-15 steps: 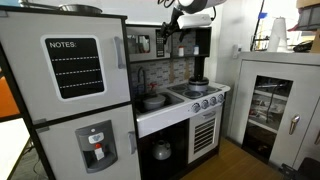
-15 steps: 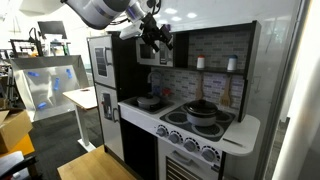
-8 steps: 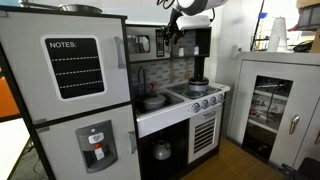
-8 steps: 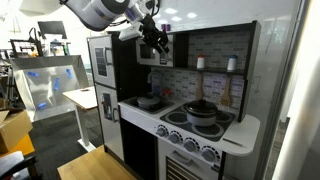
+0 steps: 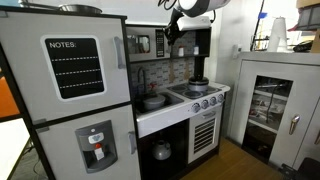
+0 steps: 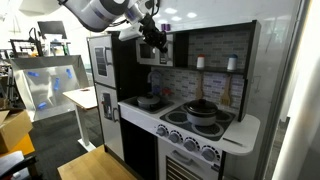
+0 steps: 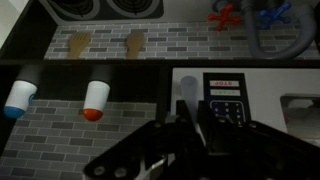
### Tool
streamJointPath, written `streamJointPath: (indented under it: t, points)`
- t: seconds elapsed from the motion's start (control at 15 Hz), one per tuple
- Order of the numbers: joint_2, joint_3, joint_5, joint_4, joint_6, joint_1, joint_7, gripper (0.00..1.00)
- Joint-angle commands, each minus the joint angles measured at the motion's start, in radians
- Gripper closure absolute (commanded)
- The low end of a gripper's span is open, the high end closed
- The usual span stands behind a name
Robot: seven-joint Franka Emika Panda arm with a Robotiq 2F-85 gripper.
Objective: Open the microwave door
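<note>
The microwave door (image 5: 141, 44) is a small white-framed panel with a dark window, high in the toy kitchen, and it also shows from the side (image 6: 148, 53). In the wrist view its white vertical handle (image 7: 184, 98) runs beside the black button strip (image 7: 225, 101). My gripper (image 7: 186, 126) is shut on that handle, with a dark finger on each side of it. Both exterior views show the gripper (image 5: 166, 36) (image 6: 157, 44) pressed up against the door's handle edge. The door lies flush with the cabinet.
The big fridge door with its NOTES board (image 5: 74, 66) stands beside the microwave. Below are the stove with a pot (image 5: 198, 84) and the oven door (image 5: 161, 150). Shakers (image 6: 200, 62) sit on the neighbouring shelf. A white cabinet (image 5: 275, 105) stands apart.
The jaws have closed from wide open onto the microwave door's handle. The arm has hardly moved and the door has not swung.
</note>
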State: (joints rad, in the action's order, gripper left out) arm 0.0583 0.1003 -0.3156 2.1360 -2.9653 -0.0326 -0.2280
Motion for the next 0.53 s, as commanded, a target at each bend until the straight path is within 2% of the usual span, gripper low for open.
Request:
streamJointPath:
  t: [0.0, 0.47]
  points:
    - [-0.008, 0.005, -0.025, 0.022, -0.047, 0.000, -0.011, 0.96]
    - [-0.087, 0.007, -0.051, 0.108, -0.057, 0.005, -0.051, 0.96]
